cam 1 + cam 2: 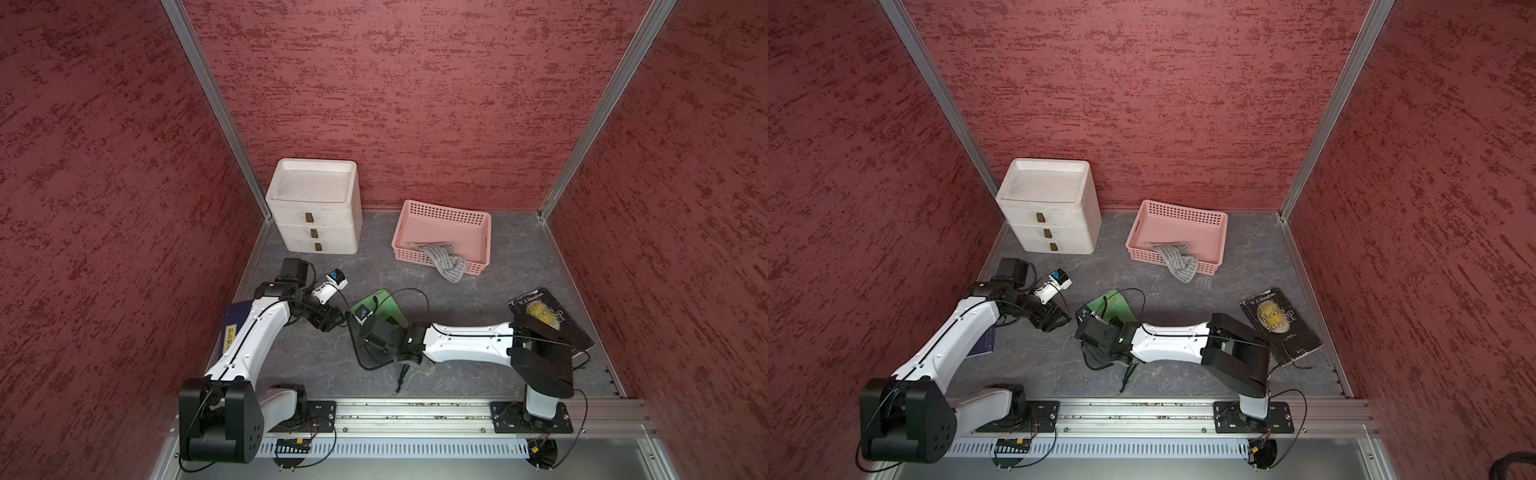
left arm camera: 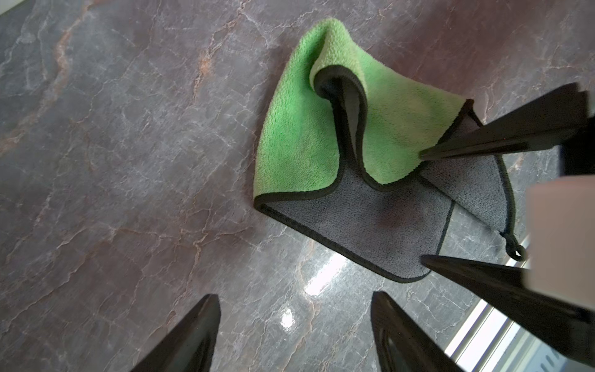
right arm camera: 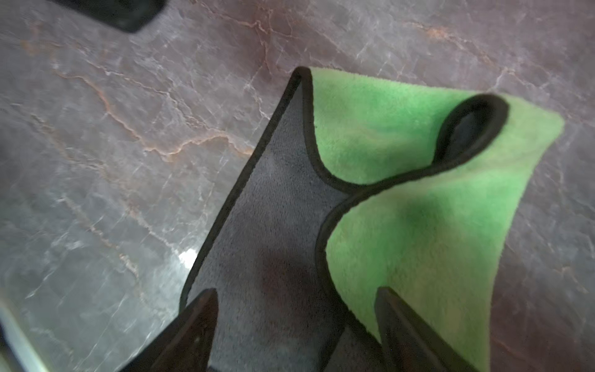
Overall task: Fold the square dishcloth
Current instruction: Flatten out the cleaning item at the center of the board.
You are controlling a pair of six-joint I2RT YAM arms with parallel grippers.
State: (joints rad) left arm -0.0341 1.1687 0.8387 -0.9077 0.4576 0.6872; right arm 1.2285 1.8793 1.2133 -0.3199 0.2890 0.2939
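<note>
Green-and-grey dishcloth (image 2: 296,138), black-hemmed, lies mid-table (image 2: 128,161) between the two arms, partly hidden under the right wrist in both top views. Loosely doubled: green side up over one half, grey side showing on the rest. One green flap is buckled into an open loop along the hem, so the edges do not line up

Left gripper (image 2: 294,296): jaws wide apart, nothing between them, over bare table just beside the cloth's grey corner

Right gripper (image 3: 296,291): jaws also apart, low over the cloth, grey layer and green flap both lying in the gap. No pinch visible; whether the tips touch the fabric, cannot tell

Back of table: white drawer unit (image 1: 316,224), pink basket (image 1: 442,208) with a striped grey rag (image 1: 449,266) spilling over its front rim. Black book (image 1: 548,316) at the right edge
</note>
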